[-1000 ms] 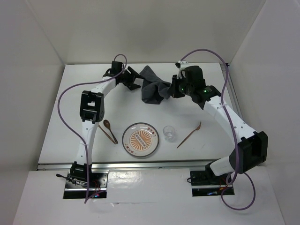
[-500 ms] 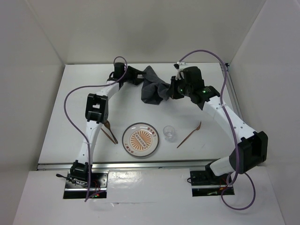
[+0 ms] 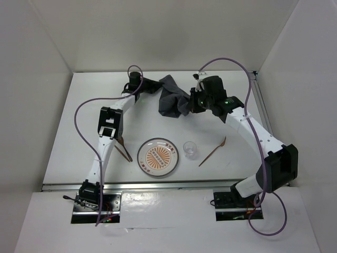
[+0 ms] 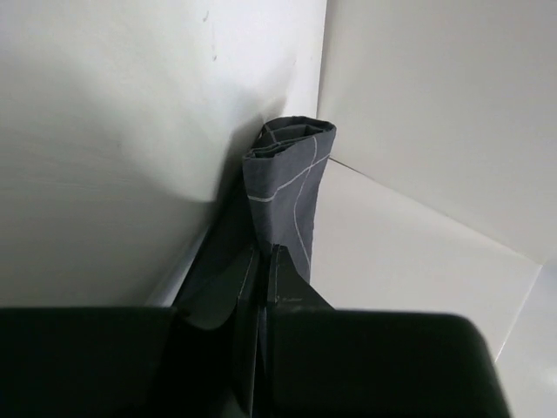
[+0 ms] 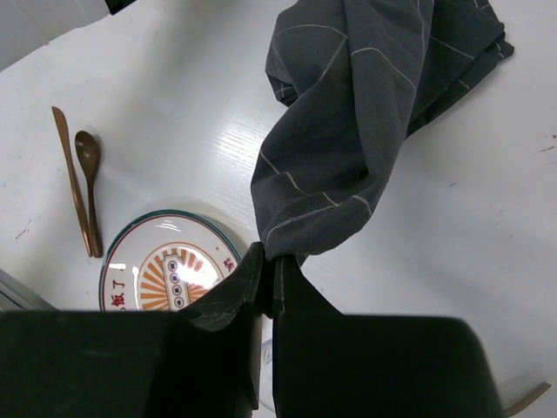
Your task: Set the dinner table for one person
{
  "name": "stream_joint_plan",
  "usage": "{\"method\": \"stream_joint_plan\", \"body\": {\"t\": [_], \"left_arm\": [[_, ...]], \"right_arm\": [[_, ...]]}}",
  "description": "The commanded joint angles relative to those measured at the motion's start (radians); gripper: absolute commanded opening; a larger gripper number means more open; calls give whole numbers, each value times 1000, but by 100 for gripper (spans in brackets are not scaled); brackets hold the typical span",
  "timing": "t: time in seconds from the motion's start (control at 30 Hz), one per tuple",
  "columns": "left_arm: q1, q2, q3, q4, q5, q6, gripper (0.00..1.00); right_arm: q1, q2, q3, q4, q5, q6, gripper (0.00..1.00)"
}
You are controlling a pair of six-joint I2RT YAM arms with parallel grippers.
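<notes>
- Unfolding cloth (image 3: 169,103) at plate's (image 3: 158,157) 12 o'clock; left claw (image 4: 264,254) and right claw (image 5: 268,259) are each clamping an edge.
- Next move is likely calling for releasing the edges.

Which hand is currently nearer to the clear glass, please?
The right hand: it grips the dark cloth almost straight beyond the glass. The left hand holds the cloth's far corner, farther back and left.

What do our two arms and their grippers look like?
The left arm and right arm are white links with black boxy joints; a purple cable loops along each. The left gripper and right gripper have black tapered fingers.
</notes>
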Motion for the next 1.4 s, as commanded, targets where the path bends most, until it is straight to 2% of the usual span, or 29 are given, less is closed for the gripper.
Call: {"method": "stream_joint_plan", "body": {"t": [0.0, 0.17, 0.33, 0.57, 0.6, 0.73, 0.8, 0.9, 1.0, 1.13, 1.3, 1.37], "left_arm": [[5, -16, -38, 52, -4, -22, 0], [51, -160, -155, 80, 31, 53, 0], [131, -440, -275, -3, 82, 226, 0], [229, -789, -437, -215, 126, 440, 0], [238, -858, -438, -311, 126, 457, 0], [269, -962, -385, -520, 126, 569, 0], [269, -999, -410, -520, 126, 590, 0], [269, -1010, -369, -529, 126, 599, 0], [269, -943, -298, -539, 151, 600, 0], [260, -805, -96, -539, 187, 586, 0], [260, -678, 7, -402, 247, 483, 0], [260, -646, 38, -378, 247, 465, 0]], "right_arm": [[12, -1, 19, -9, 23, 6, 0], [12, -10, 37, -27, 67, 6, 0], [12, -47, 72, -55, 155, -6, 0], [3, -102, 146, -86, 276, -17, 0], [3, -117, 146, -98, 276, -17, 0], [3, -162, 157, -76, 287, -8, 0], [3, -153, 189, -44, 299, 2, 0], [-6, -102, 230, 12, 325, -12, 0], [-17, -27, 291, 86, 354, -50, 0], [-66, 77, 383, 216, 354, -90, 0], [-134, 220, 495, 364, 345, -115, 0], [-161, 247, 548, 375, 345, -115, 0]]}}
